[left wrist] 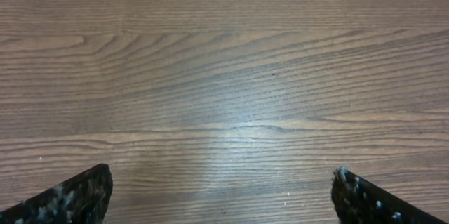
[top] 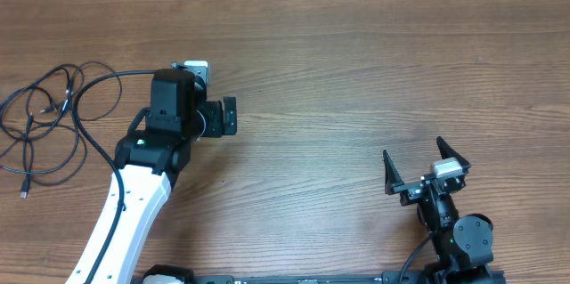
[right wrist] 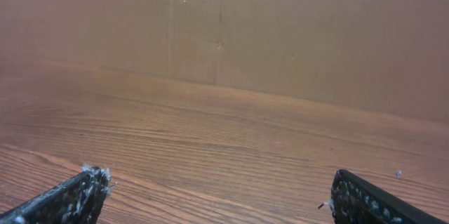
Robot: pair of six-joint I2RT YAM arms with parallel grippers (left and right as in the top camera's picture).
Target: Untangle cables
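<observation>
The cables [top: 40, 128] are thin black cords lying in loose, overlapping loops at the table's left edge in the overhead view, with small plug ends near the bottom left. My left gripper [top: 218, 110] is open and empty over bare wood, well to the right of the cables. Its two fingertips [left wrist: 221, 189] stand wide apart in the left wrist view, which shows no cable. My right gripper [top: 419, 164] is open and empty at the front right, far from the cables. Its fingers [right wrist: 217, 192] frame only bare table.
A thicker black wire [top: 98, 84] arcs from the left arm's wrist over towards the cable loops. A brown wall [right wrist: 280, 34] rises behind the table's far edge. The wooden tabletop [top: 356, 61] spans the view.
</observation>
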